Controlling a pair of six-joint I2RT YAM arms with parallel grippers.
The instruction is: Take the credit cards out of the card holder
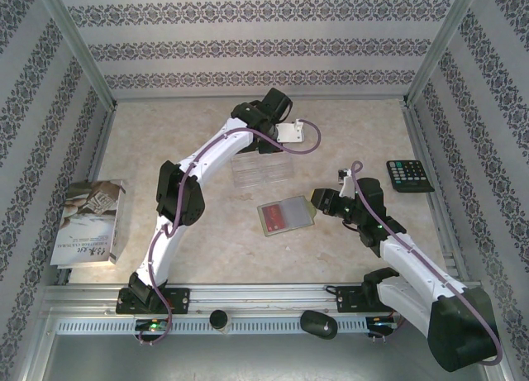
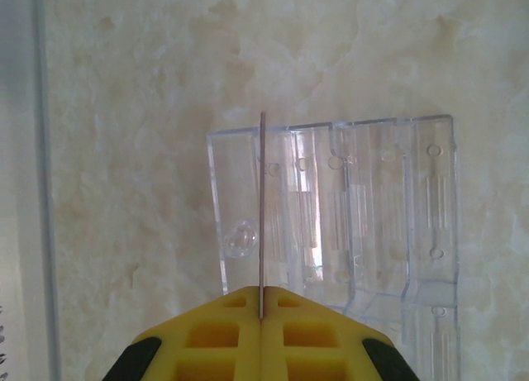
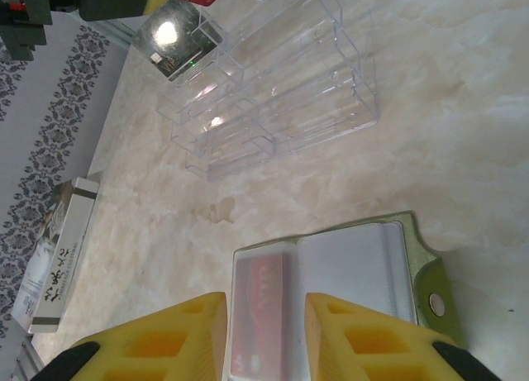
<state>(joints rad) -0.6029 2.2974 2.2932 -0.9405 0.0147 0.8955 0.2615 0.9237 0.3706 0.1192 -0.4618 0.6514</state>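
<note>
The card holder lies open on the table, olive-green outside and pale grey inside. A red credit card sits under the clear sleeve of its left page. My right gripper is part open and tilted, well above the table; in the top view it is at the holder's right edge. My left gripper is shut on a thin card seen edge-on, its colour hidden. It hangs over a clear plastic tray at the back.
The clear compartment tray lies behind the holder. A black calculator lies by the right wall. A printed booklet lies at the left wall. Patterned walls close in the table on three sides.
</note>
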